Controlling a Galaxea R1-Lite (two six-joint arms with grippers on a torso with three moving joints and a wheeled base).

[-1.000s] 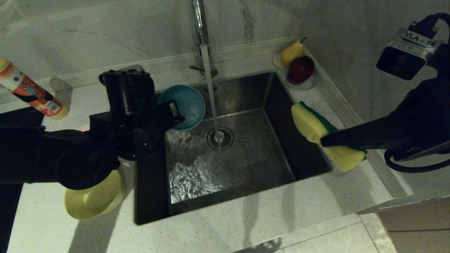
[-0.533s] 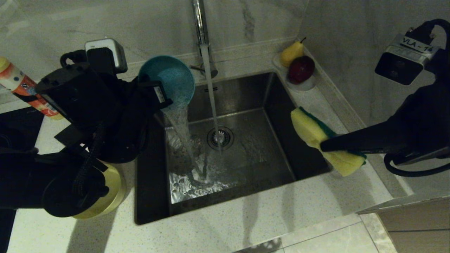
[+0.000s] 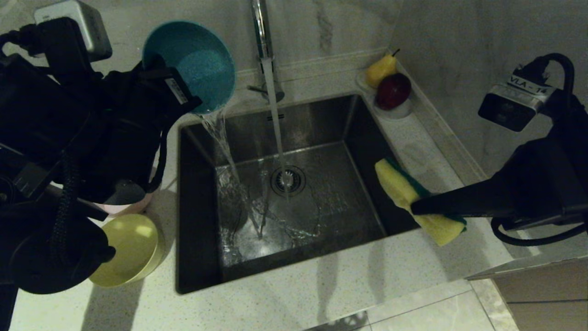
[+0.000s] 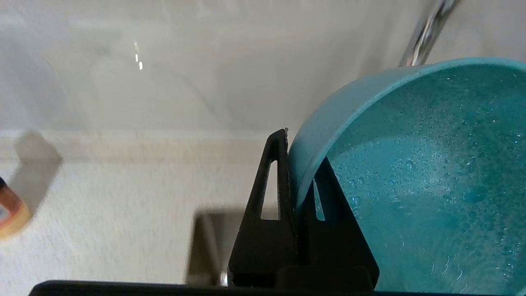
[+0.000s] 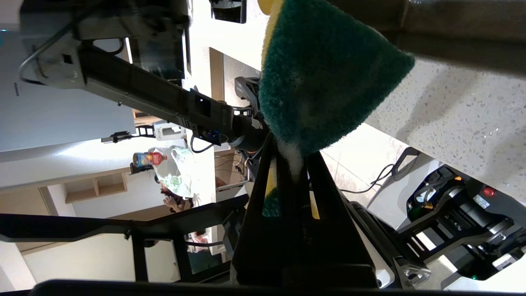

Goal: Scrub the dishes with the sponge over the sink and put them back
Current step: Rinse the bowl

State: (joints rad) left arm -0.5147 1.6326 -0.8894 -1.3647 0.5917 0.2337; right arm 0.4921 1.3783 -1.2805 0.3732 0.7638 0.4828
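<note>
Fruit dish and counter — upper right of the head view

A yellow pear [image 3: 380,69] and a dark red apple [image 3: 393,90] lie touching in a small clear dish [image 3: 404,110] on the speckled countertop [image 3: 321,294] — a marble wall [image 3: 138,27] behind.

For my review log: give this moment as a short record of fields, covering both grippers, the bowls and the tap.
left gripper: shut on light blue round plastic bowl, tipped, pouring water into stainless steel sink
right gripper: shut on yellow-and-green sponge, at sink's right edge
yellow bowl: on counter, left of sink
chrome tap: running
</note>
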